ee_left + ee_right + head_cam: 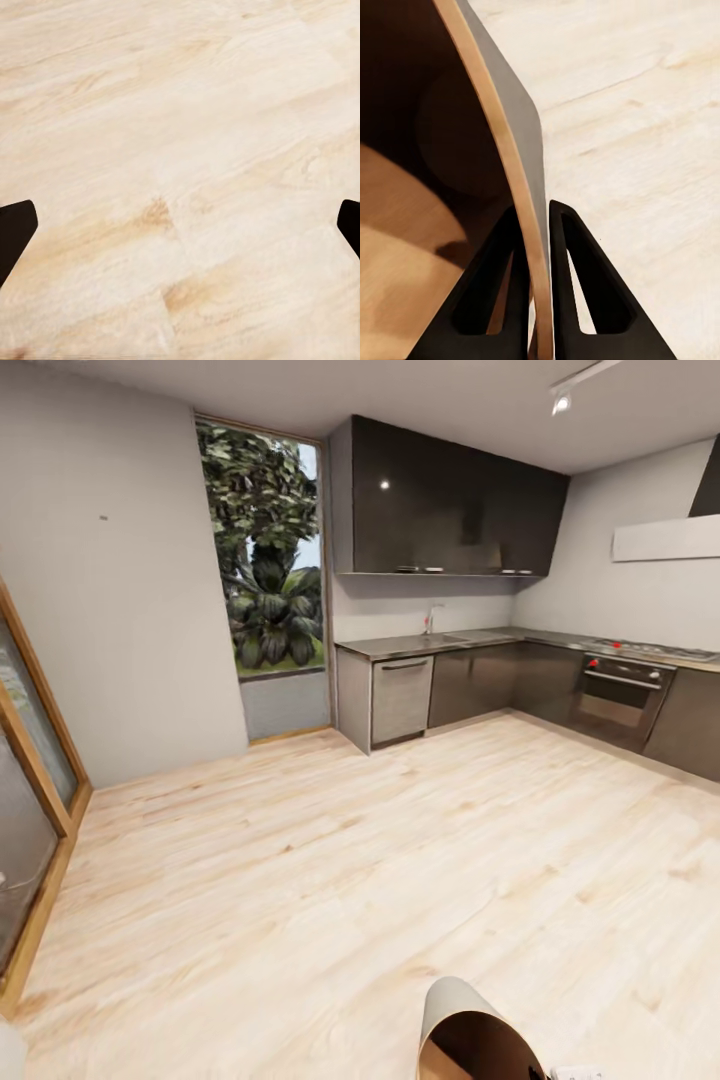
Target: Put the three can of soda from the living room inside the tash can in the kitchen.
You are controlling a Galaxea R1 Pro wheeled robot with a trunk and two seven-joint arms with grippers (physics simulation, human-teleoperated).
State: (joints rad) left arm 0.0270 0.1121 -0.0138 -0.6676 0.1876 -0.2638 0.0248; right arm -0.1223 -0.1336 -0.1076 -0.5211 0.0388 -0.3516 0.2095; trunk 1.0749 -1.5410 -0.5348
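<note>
While the right gripper (534,225) pinches the wall of the round beige-grey, brown-lined trash can (470,1030), one black finger inside the rim and one outside, the bin hangs tilted over the pale wood kitchen floor (350,860). Over the same boards, the left gripper (180,225) is spread wide, empty.

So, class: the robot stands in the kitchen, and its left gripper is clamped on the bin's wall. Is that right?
Not quite: it is the right gripper clamped on the bin wall, as the right wrist view shows. The left gripper hangs open over bare floor.
</note>
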